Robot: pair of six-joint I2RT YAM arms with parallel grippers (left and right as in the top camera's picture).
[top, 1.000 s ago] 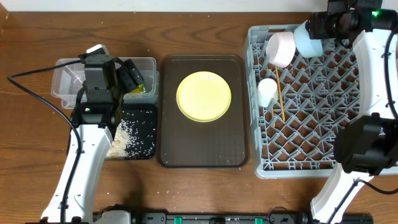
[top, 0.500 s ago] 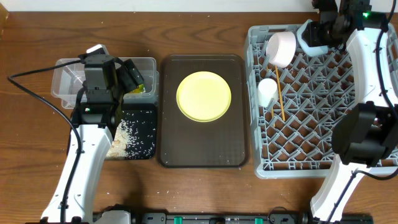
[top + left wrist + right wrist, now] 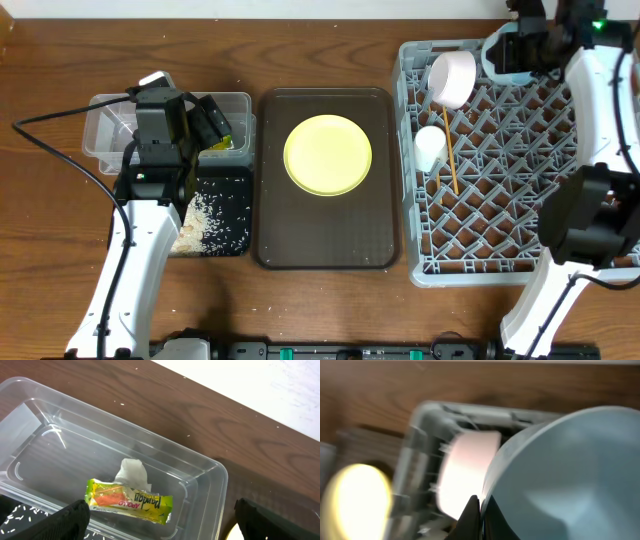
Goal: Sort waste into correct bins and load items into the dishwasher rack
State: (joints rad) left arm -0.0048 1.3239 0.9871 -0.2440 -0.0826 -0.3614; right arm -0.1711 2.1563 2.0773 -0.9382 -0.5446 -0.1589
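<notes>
Overhead: pink bowl (image 3: 452, 77) nr blue bowl (image 3: 492, 58)

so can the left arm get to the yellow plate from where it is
Probably yes. The left gripper hangs open over the clear tub, holding nothing. The plate lies bare on the brown tray just beside the tub, with nothing on top of it.

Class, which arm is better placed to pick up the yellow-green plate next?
Probably left: the left gripper is open, nearer the plate; the right gripper is shut at the rack's far corner.
</notes>
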